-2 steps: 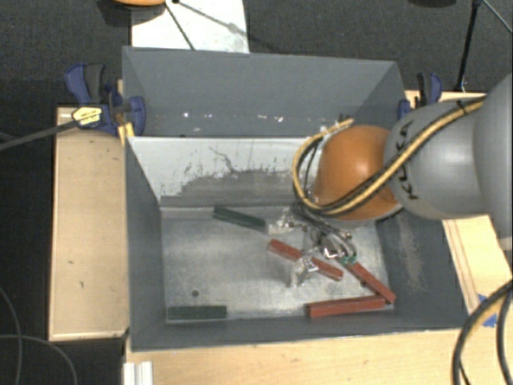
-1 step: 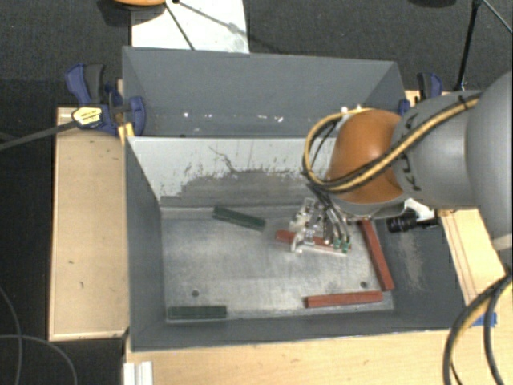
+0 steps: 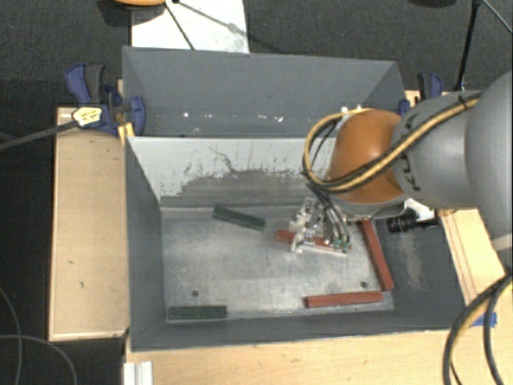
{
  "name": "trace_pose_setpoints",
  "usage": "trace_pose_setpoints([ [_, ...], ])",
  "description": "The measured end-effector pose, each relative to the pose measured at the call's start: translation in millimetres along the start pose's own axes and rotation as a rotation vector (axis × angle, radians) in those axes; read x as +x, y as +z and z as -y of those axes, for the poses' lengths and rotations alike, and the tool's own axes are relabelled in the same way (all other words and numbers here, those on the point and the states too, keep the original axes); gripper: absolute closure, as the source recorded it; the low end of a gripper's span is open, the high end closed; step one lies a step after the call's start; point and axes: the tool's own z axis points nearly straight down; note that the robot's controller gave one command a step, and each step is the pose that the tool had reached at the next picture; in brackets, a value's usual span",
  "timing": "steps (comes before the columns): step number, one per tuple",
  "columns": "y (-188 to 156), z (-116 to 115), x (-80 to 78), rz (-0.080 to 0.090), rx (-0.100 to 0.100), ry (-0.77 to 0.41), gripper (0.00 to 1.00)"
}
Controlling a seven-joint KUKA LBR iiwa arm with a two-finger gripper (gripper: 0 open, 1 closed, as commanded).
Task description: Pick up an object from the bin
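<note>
**Tool low over a red-brown piece, right of the bin's centre**

The tool (image 3: 317,237) stands low over the floor of the grey bin (image 3: 240,271), right of centre and near the back wall. Whether it is spread or pressed together cannot be told from this angle. A red-brown piece (image 3: 284,236) juts out from under the tool's left side. Only its end is visible, and contact with the tool cannot be confirmed. The orange wrist cover (image 3: 361,155) sits above the tool.

A slanted red-brown bar (image 3: 377,257) lies just right of the tool, running toward the front right corner. A second red-brown bar (image 3: 343,299) lies flat along the front. Their ends come near each other.

A tilted dark green bar (image 3: 238,217) lies left of the tool by the back wall. Another green bar (image 3: 196,314) lies in the front left corner, well apart.
</note>
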Motion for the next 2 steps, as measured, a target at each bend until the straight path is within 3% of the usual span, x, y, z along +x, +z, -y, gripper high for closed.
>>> trace_pose_setpoints([
  [1, -45.1, 2.8, -2.7, -0.019, 0.008, -0.022, 1.00],
  [2, -197.9, -4.1, 2.8, -0.011, 0.007, -0.002, 1.00],
])
